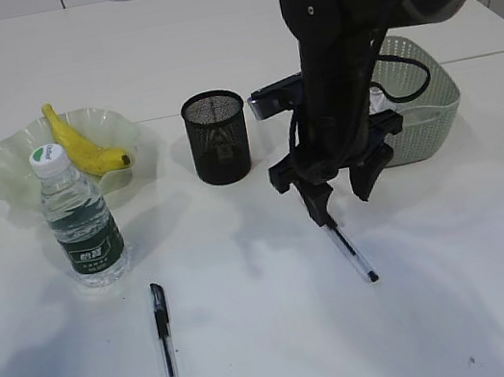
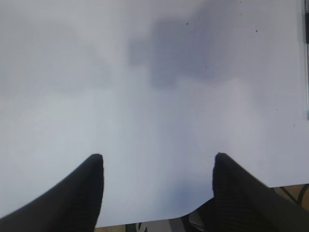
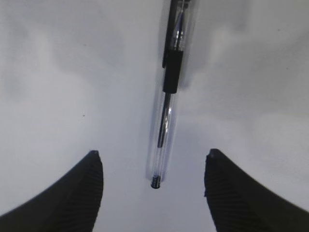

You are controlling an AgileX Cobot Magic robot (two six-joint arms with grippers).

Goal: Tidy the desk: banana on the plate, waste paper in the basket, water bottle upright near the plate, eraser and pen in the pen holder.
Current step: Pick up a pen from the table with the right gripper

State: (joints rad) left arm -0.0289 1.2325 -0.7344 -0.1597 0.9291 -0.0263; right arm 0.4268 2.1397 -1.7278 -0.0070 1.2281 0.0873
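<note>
While the right gripper (image 3: 152,169) stands released astride the pen (image 3: 169,92), we judge it light, stiff, probably slippery; grasp mid-barrel.

The right arm (image 1: 346,55) covers the upper end of the pen (image 1: 352,254) beneath it and the left part of the basket (image 1: 427,99). Whatever lies inside the pen holder (image 1: 218,138) is too dim to identify. In the left wrist view, a pen (image 2: 306,58) is cut by the right edge.
</note>
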